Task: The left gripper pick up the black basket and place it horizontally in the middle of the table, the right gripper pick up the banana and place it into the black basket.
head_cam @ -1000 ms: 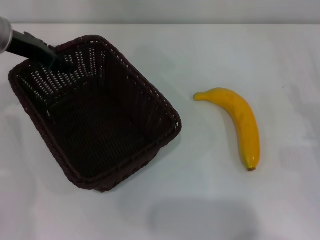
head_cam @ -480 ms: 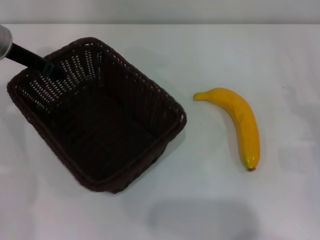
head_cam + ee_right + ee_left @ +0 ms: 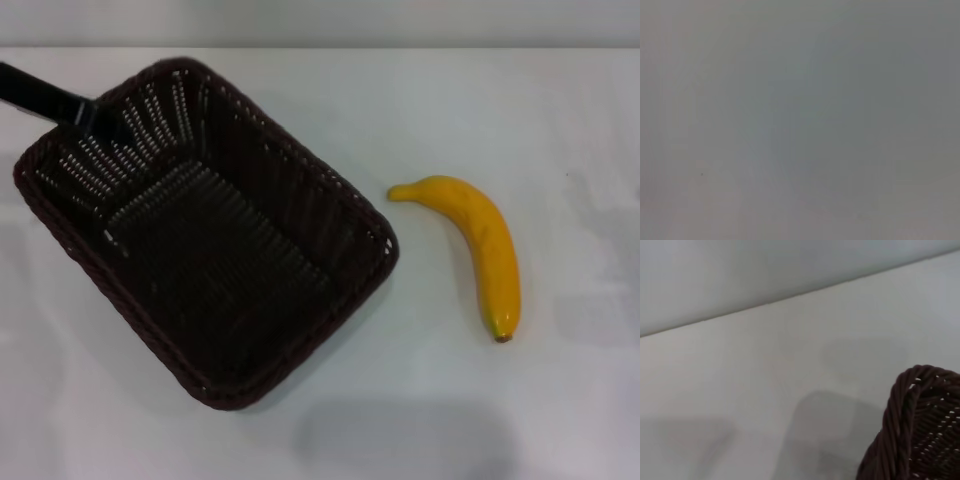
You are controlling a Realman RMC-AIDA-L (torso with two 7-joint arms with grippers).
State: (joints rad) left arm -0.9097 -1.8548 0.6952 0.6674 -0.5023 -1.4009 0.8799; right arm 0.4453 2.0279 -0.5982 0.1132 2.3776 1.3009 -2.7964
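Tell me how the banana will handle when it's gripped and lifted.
The banana looks smooth and glossy, so it may slip in a pinch. Its curve probably keeps it from rolling on the table. It looks small and likely light.

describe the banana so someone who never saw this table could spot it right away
Start at the white table, whose left half holds a big dark woven basket. To the basket's right, apart from it, the banana lies alone on the bare surface. It is the only bright yellow thing: small, smooth, curved, with a brown tip.

The right wrist view shows only a plain grey surface (image 3: 800,120), nothing else discernible.
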